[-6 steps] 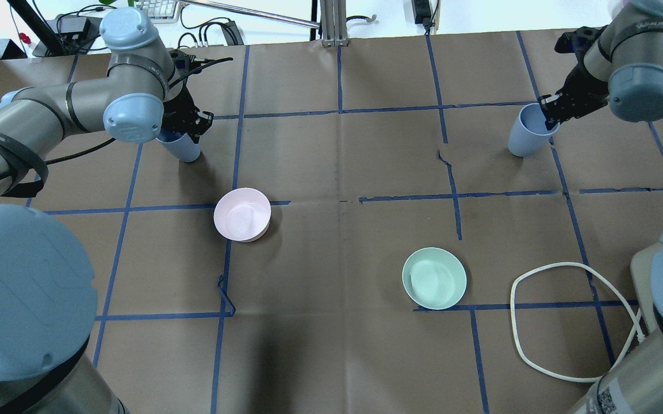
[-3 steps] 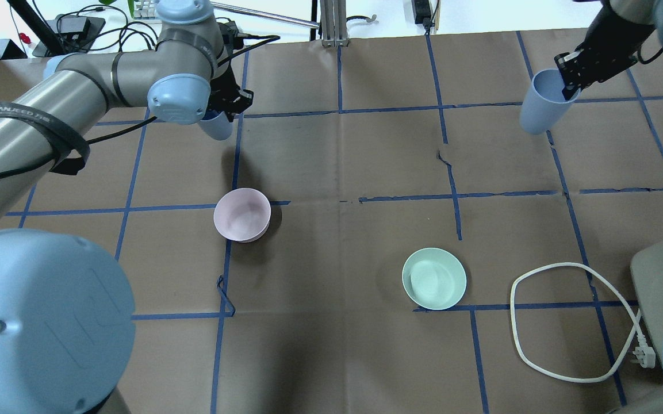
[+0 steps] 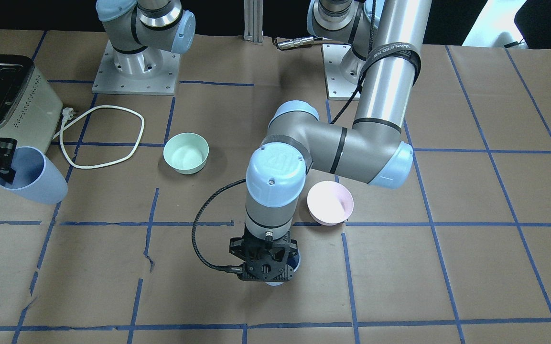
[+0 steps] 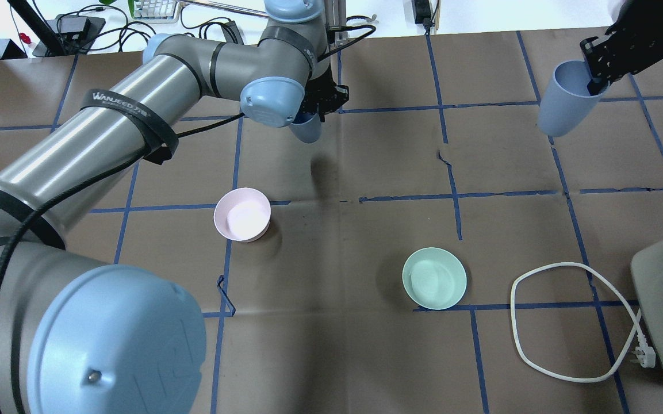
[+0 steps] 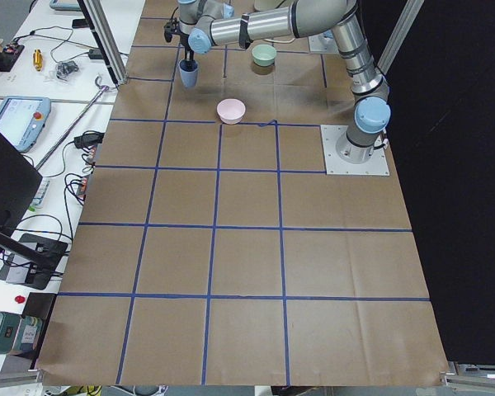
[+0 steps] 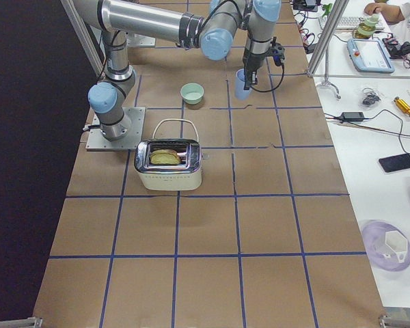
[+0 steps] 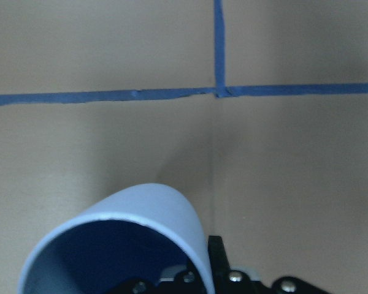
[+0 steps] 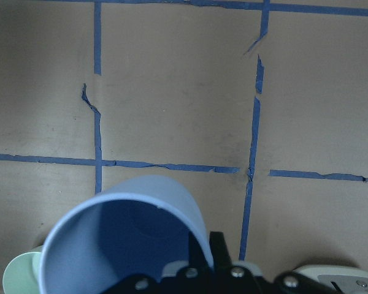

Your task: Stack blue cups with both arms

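My left gripper (image 4: 319,106) is shut on the rim of a pale blue cup (image 4: 307,129) and holds it above the far middle of the table, with its shadow below it. The front view shows this gripper (image 3: 265,267) from above, and the cup (image 3: 295,262) barely peeks out beneath it. The left wrist view shows the cup's dark blue inside (image 7: 110,257). My right gripper (image 4: 596,80) is shut on the rim of the second blue cup (image 4: 564,109), lifted and tilted at the far right. It also shows in the front view (image 3: 36,181) and the right wrist view (image 8: 129,245).
A pink bowl (image 4: 242,214) stands left of centre and a mint-green bowl (image 4: 434,278) right of centre. A toaster (image 3: 7,100) with bread and its looped white cord (image 4: 567,322) are at the near right. Blue tape lines grid the brown table.
My left arm has swung right, carrying its cup from the far left to the far middle. My right gripper has raised its cup off the table, up and to the right.
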